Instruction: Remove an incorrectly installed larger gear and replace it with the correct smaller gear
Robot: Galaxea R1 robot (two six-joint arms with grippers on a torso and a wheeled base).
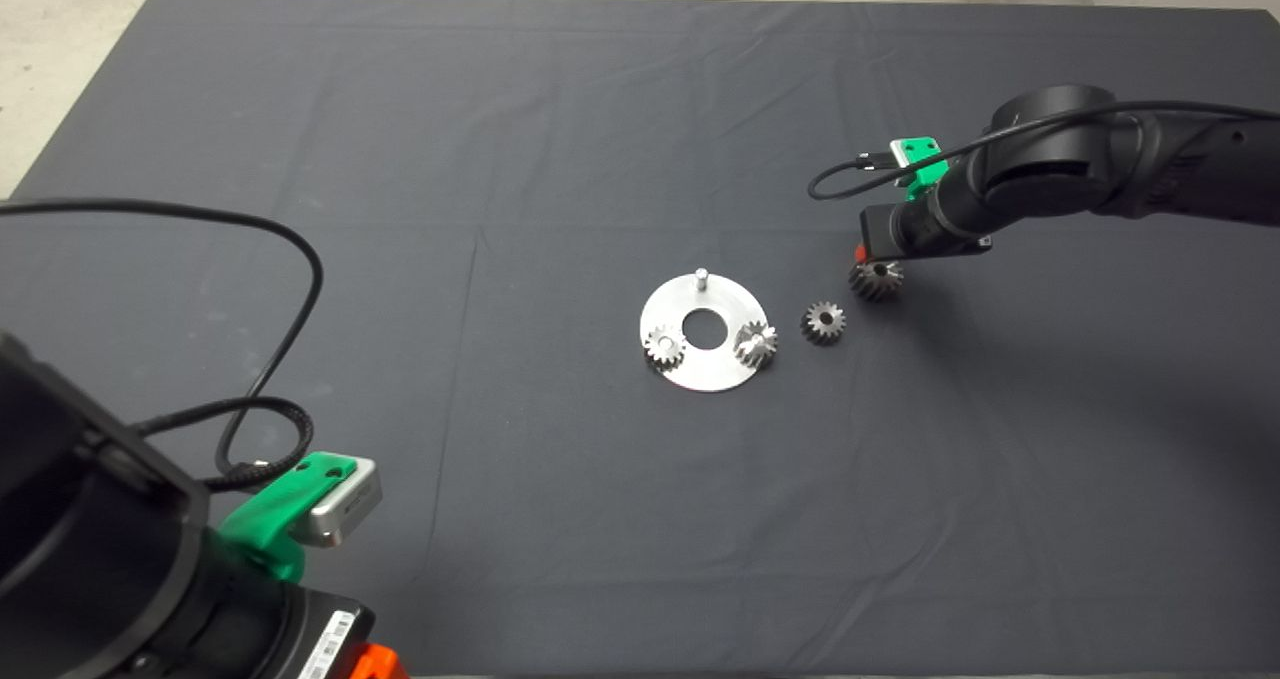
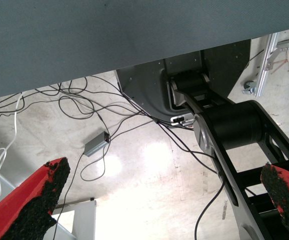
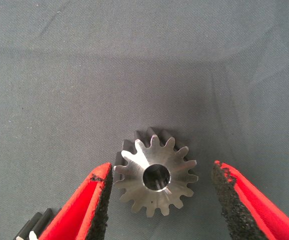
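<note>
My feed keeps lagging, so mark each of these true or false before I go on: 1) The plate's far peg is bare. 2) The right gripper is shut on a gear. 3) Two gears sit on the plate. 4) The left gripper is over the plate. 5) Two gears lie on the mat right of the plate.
1) True: the peg on the round plate carries no gear.
2) False: the right gripper is open, its fingers either side of the larger gear on the mat.
3) True.
4) False: the left gripper waits at the lower left, off the mat's edge.
5) True: the smaller gear and the larger one.
</note>
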